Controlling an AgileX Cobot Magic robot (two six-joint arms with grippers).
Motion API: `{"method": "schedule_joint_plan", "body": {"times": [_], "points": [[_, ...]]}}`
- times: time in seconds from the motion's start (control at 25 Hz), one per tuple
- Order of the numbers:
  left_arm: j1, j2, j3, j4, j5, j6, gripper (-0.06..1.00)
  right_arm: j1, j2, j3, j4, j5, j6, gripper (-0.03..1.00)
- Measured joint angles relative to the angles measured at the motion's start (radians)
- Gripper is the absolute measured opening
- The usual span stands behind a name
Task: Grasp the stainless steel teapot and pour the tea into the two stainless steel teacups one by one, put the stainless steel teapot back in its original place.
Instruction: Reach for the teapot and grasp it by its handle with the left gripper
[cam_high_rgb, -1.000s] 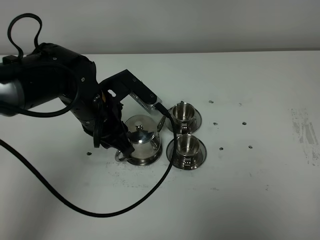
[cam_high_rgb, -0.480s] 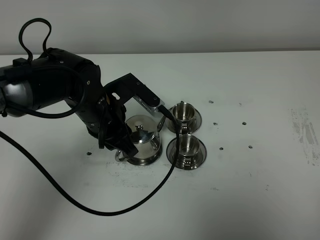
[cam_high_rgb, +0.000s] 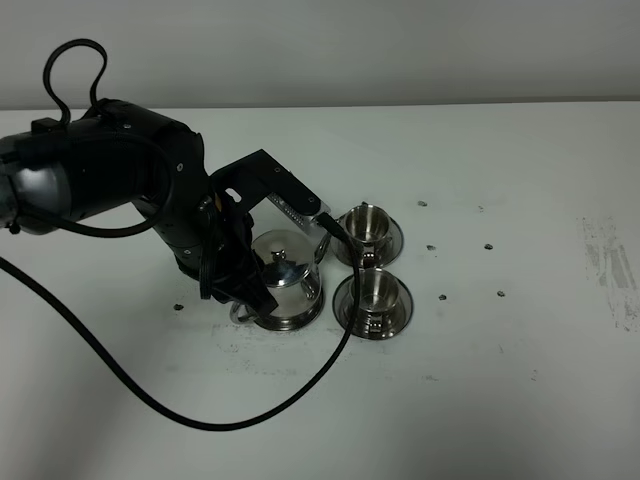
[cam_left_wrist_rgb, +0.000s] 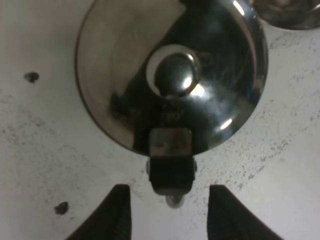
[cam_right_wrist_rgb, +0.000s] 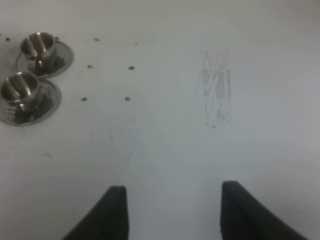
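L gripper (cam_left_wrist_rgb: 169, 212) is unclenched over the stainless steel teapot (cam_high_rgb: 285, 278), jaws either side of its loop handle (cam_left_wrist_rgb: 172, 167) w/ gaps, no grip. Teapot stands upright on table (cam_high_rgb: 520, 380), just beside far teacup (cam_high_rgb: 368, 226) & near teacup (cam_high_rgb: 372, 291). R gripper (cam_right_wrist_rgb: 172, 212) spread, empty, well apart.

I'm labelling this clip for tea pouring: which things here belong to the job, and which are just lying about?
Job:
- teapot
- far teacup and near teacup, each on a saucer
- teapot's saucer
- left gripper, open around the teapot's handle

Lying about:
- black cable
- dark specks
- scuffed patch on the table
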Motion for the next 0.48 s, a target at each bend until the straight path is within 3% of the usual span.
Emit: {"method": "schedule_joint_plan", "body": {"times": [0.48], "points": [[-0.019, 0.035, 0.000, 0.000, -0.067, -0.051, 0.37, 0.000, 0.000, 0.000, 0.000, 0.000, 0.000, 0.44]]}}
